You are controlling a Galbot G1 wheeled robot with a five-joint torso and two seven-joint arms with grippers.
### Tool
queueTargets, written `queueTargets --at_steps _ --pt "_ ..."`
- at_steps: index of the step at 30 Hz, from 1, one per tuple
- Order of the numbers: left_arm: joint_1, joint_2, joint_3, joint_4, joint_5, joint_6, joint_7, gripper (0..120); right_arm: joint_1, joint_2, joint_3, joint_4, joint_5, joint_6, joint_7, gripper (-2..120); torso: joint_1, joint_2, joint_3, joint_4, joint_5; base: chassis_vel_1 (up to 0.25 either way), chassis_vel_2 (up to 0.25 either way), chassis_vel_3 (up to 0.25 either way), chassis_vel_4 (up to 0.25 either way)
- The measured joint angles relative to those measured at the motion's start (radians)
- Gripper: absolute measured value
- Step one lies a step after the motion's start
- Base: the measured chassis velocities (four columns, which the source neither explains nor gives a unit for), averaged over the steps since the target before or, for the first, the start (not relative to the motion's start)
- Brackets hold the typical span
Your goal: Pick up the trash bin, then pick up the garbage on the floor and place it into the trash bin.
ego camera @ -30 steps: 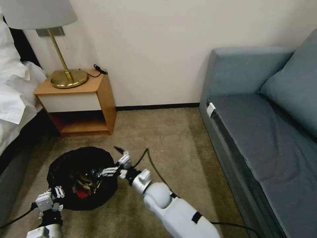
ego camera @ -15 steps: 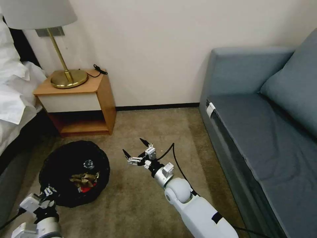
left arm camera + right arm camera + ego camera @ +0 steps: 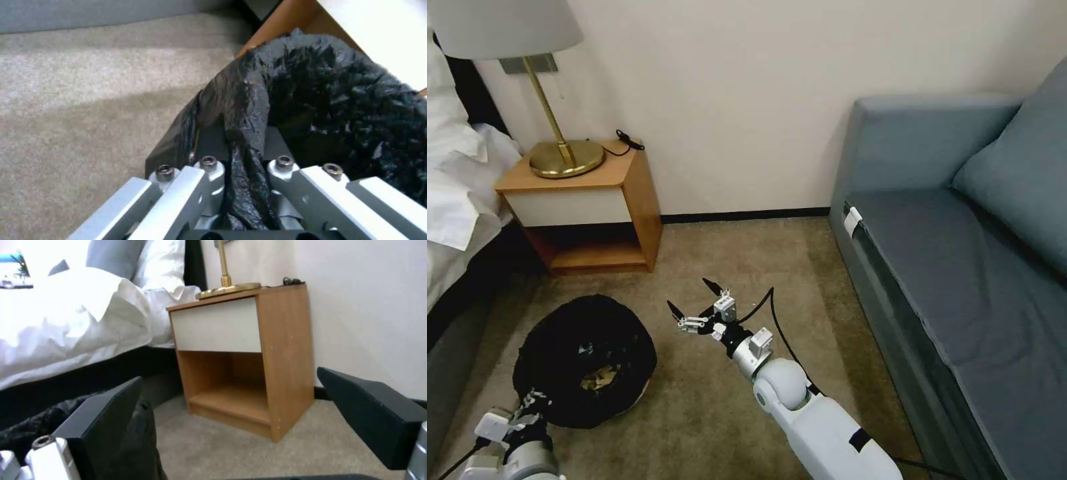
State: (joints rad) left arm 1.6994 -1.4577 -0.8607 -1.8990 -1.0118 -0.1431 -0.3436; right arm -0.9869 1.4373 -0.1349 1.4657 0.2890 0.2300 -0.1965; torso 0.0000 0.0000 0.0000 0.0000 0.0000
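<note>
Firmly between left jaws, trash bin (image 3: 338, 90) rim

**Layout: bin left, right gripper centre, sofa right**

Trash bin (image 3: 570, 340) on the carpet (image 3: 800, 267) at front left, tilted, with garbage (image 3: 597, 378) inside. Left gripper (image 3: 527, 405) at its near rim, clamped on the bag. Right gripper (image 3: 694, 305) just right of the bin, apart from it, jaws spread. Nightstand (image 3: 587, 207) behind the bin against the wall, lamp (image 3: 527, 87) on it, bed (image 3: 454, 193) to its left. Sofa (image 3: 960, 267) along the right.
</note>
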Motion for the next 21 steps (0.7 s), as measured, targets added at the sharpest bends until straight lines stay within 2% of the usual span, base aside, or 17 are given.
queueTargets --at_steps 2,4,5,9,10,14,16,17,19,21 --pt "0.000 -0.001 0.000 0.003 0.007 -0.001 0.000 16 -0.003 -0.002 0.000 0.003 0.000 0.000 -0.003 100 0.000 0.000 0.000 0.0000 0.0001 0.000 0.000 0.000 0.000" --pt "0.000 -0.004 0.001 0.010 0.028 -0.006 -0.001 28 -0.009 -0.004 -0.001 0.012 0.001 0.000 -0.008 100 0.000 0.000 0.000 0.0000 0.0001 0.000 0.000 0.000 0.000" --pt "0.000 -0.004 0.001 0.010 0.028 -0.006 -0.001 28 -0.009 -0.004 -0.001 0.012 0.001 0.000 -0.008 100 0.000 0.000 0.000 0.0000 0.0001 0.000 0.000 0.000 0.000" --pt "0.010 -0.005 -0.004 0.012 0.094 -0.022 -0.001 45 -0.014 -0.002 0.000 0.016 0.001 -0.001 -0.009 100 0.000 0.000 0.000 0.0000 0.0001 0.000 0.000 0.000 0.000" --pt "0.010 -0.005 -0.004 0.012 0.094 -0.022 -0.001 45 -0.014 -0.002 0.000 0.016 0.001 -0.001 -0.009 100 0.000 0.000 0.000 0.0000 0.0001 0.000 0.000 0.000 0.000" --pt "0.028 -0.005 -0.016 0.015 0.268 -0.094 0.013 65 -0.025 0.001 0.009 0.017 -0.027 0.015 0.008 100 0.000 0.000 0.000 0.0001 0.0000 0.000 0.000 0.000 0.000" --pt "0.031 -0.005 -0.017 0.015 0.302 -0.110 0.016 67 -0.029 0.002 0.012 0.019 -0.032 0.016 0.015 100 0.000 0.000 0.000 0.0000 0.0000 0.000 0.000 0.000 0.000" --pt "0.037 -0.003 -0.018 0.013 0.352 -0.133 0.022 74 -0.035 0.003 0.016 0.024 -0.037 0.017 0.024 100 0.000 0.000 0.000 0.0002 0.0000 0.000 0.000 0.000 0.000" --pt "0.046 0.002 -0.017 0.000 0.421 -0.167 0.033 81 -0.048 0.002 0.026 0.036 -0.045 0.018 0.039 100 0.000 0.000 0.000 0.0002 0.0000 0.000 0.000 0.000 0.000" --pt "0.051 0.006 -0.014 -0.015 0.450 -0.176 0.039 85 -0.055 -0.001 0.028 0.044 -0.048 0.018 0.050 100 0.000 0.000 0.000 0.0002 0.0001 0.000 0.000 0.000 0.000"
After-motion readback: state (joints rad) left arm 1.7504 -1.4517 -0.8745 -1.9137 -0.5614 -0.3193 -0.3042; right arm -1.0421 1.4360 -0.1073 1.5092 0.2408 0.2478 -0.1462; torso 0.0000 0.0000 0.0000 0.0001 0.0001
